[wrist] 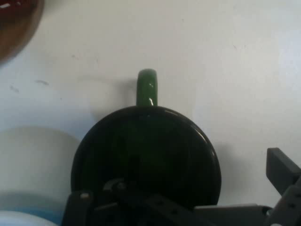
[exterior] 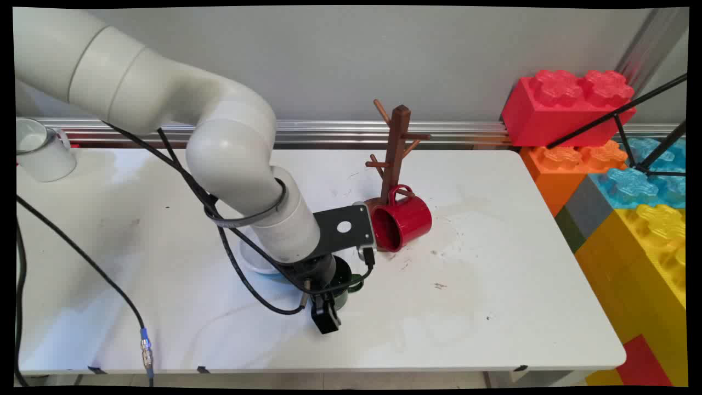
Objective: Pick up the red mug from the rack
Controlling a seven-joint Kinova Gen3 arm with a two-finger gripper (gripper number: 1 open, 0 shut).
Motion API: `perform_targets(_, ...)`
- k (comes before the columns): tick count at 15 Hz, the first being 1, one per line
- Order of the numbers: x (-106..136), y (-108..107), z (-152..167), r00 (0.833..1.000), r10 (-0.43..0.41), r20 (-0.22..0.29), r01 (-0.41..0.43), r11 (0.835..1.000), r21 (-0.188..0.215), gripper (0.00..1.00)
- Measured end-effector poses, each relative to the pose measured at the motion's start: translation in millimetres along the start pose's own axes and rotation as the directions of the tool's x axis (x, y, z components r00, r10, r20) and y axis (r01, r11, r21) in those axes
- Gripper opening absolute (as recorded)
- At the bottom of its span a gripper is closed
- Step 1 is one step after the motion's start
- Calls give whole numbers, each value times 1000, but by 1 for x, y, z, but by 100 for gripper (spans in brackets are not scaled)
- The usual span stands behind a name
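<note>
1. My hand is low over the table, at the near middle, directly above a dark green mug.
2. Hand state: spread wide. In the hand view one finger stands outside the green mug's rim on the right; the other sits at the rim on the lower left. I cannot tell whether either touches the mug.
3. Green mug: upright, mouth up, handle pointing away from my hand.
4. Mug count: three. One green, one red, one white.
5. Red mug: hanging by its handle from a low peg of the one brown mug tree, just far-right of my hand.
6. White mug: far left corner, well apart.
7. One white dish lies just left of the green mug.
8. Open room: the near and right parts of the table are bare up to their edges.
9. Past the right edge stand large toy bricks.
</note>
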Motion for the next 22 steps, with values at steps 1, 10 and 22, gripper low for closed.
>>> perform_targets(1, 0, -1, -2, 1000, -9, -10, 9, 1000, -1, 100)
perform_targets(10, 3, -17, -34, 983, -100, -154, 100, 995, -10, 100)
perform_targets(22, -10, -36, -49, 896, -258, -360, 260, 965, -46, 100)
